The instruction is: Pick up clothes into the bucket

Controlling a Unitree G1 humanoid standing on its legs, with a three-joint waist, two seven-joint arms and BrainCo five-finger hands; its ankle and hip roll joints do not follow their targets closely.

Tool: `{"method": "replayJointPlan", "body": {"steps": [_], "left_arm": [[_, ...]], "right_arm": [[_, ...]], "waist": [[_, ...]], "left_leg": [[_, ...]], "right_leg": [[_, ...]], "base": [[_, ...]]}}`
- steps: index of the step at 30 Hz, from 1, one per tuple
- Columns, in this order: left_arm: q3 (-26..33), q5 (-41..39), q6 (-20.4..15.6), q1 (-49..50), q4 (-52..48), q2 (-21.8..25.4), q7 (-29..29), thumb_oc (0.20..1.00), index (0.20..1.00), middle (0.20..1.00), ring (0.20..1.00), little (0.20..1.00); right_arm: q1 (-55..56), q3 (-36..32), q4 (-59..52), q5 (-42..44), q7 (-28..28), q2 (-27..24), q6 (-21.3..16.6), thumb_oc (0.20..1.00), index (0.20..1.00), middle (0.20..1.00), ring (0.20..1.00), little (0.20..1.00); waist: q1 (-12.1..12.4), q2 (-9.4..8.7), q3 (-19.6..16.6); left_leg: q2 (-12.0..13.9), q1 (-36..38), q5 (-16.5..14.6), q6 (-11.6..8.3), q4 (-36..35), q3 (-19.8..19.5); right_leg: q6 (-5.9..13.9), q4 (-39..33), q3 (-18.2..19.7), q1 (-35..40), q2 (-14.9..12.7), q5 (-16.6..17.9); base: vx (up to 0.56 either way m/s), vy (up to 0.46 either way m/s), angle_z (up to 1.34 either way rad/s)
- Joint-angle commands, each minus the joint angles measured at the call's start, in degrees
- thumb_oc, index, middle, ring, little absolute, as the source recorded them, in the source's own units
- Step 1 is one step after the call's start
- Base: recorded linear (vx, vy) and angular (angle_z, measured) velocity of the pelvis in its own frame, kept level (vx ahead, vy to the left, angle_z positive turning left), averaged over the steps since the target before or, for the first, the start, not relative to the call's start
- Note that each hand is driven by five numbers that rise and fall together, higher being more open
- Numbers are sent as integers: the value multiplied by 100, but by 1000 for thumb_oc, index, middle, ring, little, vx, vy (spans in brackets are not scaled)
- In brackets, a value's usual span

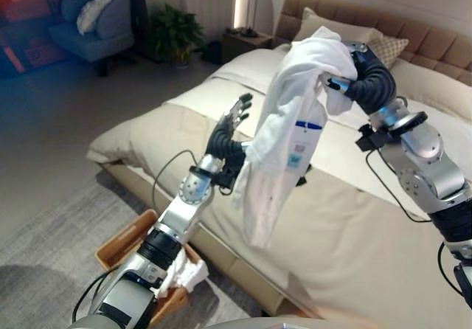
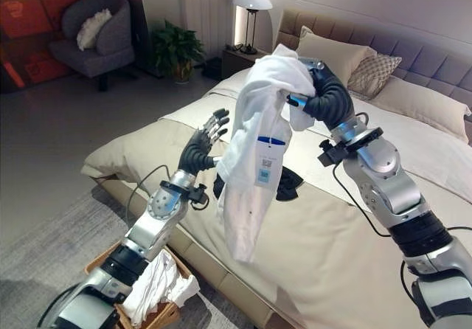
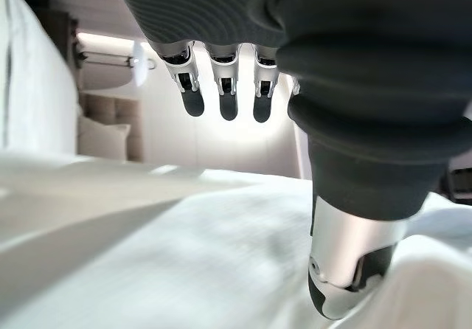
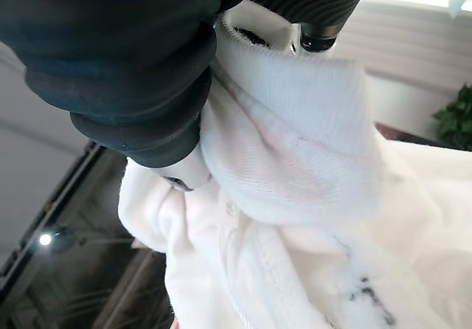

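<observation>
My right hand point(image 1: 363, 69) is raised above the bed, shut on a white garment point(image 1: 289, 137) that hangs down long from its fingers, with a tag on the cloth. In the right wrist view the white cloth point(image 4: 295, 167) is bunched tight against the hand. My left hand point(image 1: 230, 126) is open, fingers straight and pointing up, just left of the hanging garment and with its thumb against it; its fingers point(image 3: 221, 93) hold nothing. The wicker basket point(image 1: 122, 244) stands on the floor by the bed's near side, under my left arm, with white clothes point(image 2: 155, 285) in it.
The bed point(image 1: 369, 226) with a beige cover fills the right side; a dark item point(image 2: 286, 183) lies on it behind the garment. Pillows point(image 2: 332, 52) sit at the headboard. A nightstand with a lamp point(image 1: 251, 4), a plant point(image 1: 173, 34) and an armchair point(image 1: 96, 15) stand far back.
</observation>
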Motion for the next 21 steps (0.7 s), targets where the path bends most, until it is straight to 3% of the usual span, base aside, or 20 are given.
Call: {"method": "replayJointPlan", "body": {"steps": [1,6,10,14,17,20,21], "left_arm": [[149,58,-178,-291,-331,33,15,1000,1000,1000,1000,1000],[-95,-377,-47,-438,-206,-50,-329,1000,1000,1000,1000,1000],[-616,-1138,285,-614,226,-185,-854,1000,1000,1000,1000,1000],[-1058,-1379,552,-728,689,-325,-1075,1000,1000,1000,1000,1000],[-1459,-2135,832,-747,1089,-482,-1458,1000,1000,1000,1000,1000],[-1656,-2181,898,-779,1279,-557,-1517,1000,1000,1000,1000,1000],[-1795,-1827,922,-869,1558,-660,-1405,1000,1000,1000,1000,1000]], "right_arm": [[-98,-320,-242,8,14,149,-145,200,200,200,200,200],[-20,-274,-315,-2,114,294,-99,200,200,200,200,200],[9,-171,-309,84,163,419,-30,200,200,200,200,200],[37,-130,-387,156,157,439,-1,200,200,200,200,200],[-14,-25,-399,309,160,537,-38,200,200,200,200,200],[-45,56,-404,308,141,568,-58,200,200,200,200,200],[-55,125,-447,263,112,593,-45,200,200,200,200,200]], "waist": [[187,-51,-226],[157,-29,-246],[106,2,-268],[58,17,-272],[-5,28,-293],[-30,42,-301],[-53,51,-310]], "left_leg": [[97,-243,-233,-173,556,-343],[94,-240,-225,-166,551,-349],[80,-235,-221,-150,552,-351],[71,-228,-222,-134,563,-355],[66,-215,-226,-128,554,-342],[62,-208,-224,-125,545,-339],[64,-208,-221,-124,546,-339]], "right_leg": [[317,373,-57,-142,-144,297],[319,373,-63,-139,-145,298],[316,390,-55,-150,-150,310],[311,395,-32,-146,-145,321],[312,406,5,-161,-144,330],[310,405,23,-172,-142,334],[305,407,32,-179,-148,334]], "base": [[0,0,0],[0,0,0],[0,0,0],[0,0,0],[0,0,0],[-1,3,-1],[0,0,0]]}}
